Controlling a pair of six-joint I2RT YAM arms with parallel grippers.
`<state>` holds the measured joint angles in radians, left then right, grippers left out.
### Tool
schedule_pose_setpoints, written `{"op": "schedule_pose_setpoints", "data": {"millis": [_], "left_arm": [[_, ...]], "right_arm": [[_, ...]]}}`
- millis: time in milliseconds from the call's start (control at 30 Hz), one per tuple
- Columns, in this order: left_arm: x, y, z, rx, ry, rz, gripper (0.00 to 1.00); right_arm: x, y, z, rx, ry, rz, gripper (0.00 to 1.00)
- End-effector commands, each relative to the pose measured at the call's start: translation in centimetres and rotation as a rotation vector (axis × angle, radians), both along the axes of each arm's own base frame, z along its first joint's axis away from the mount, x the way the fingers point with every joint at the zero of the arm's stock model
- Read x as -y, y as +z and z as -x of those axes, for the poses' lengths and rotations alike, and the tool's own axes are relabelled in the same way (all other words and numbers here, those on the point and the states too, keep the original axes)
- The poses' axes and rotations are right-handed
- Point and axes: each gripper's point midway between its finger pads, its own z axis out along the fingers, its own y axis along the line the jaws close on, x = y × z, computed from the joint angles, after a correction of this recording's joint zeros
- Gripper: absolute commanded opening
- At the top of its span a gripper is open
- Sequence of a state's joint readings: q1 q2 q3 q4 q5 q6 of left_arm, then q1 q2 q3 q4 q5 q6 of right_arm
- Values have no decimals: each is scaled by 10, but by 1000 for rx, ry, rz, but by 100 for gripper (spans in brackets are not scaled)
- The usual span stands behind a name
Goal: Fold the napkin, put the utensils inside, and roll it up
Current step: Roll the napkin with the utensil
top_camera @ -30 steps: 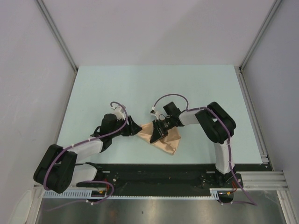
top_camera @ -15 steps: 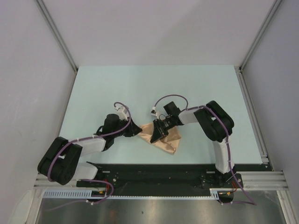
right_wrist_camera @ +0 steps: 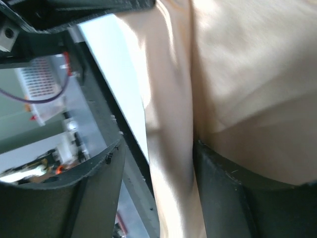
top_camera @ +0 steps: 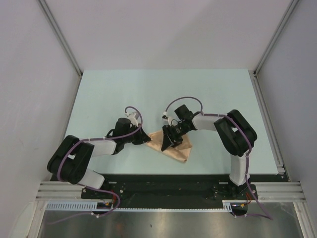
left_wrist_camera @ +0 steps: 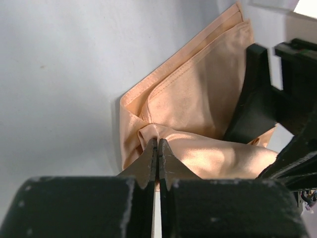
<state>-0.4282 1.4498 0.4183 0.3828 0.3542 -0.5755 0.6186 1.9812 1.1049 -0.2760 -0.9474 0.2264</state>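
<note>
napkin (top_camera: 174,148): glossy peach satin, creased, folded roughly triangular on the desk (top_camera: 148,94)
left end effector (left_wrist_camera: 157,144): closed, pinching a napkin fold
right end effector (top_camera: 167,144): fingers apart, napkin between

Pale green table (top_camera: 148,89); grey walls (top_camera: 163,29).

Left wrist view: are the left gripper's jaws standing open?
No, the left gripper has its fingers pressed together, pinching a bunched fold of the napkin at their tips.
</note>
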Motion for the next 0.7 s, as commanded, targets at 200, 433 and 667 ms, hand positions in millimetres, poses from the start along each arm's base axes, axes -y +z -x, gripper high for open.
{"op": "schedule_pose_setpoints", "data": {"millis": [200, 433, 667], "left_arm": [[3, -15, -3, -63, -18, -44, 0], [2, -18, -4, -80, -16, -59, 0], [3, -17, -8, -84, -11, -62, 0]], "right_arm": [[26, 37, -35, 528, -109, 266, 67], [7, 58, -31, 898, -91, 287, 73], [-8, 34, -12, 1021, 42, 367, 74]]}}
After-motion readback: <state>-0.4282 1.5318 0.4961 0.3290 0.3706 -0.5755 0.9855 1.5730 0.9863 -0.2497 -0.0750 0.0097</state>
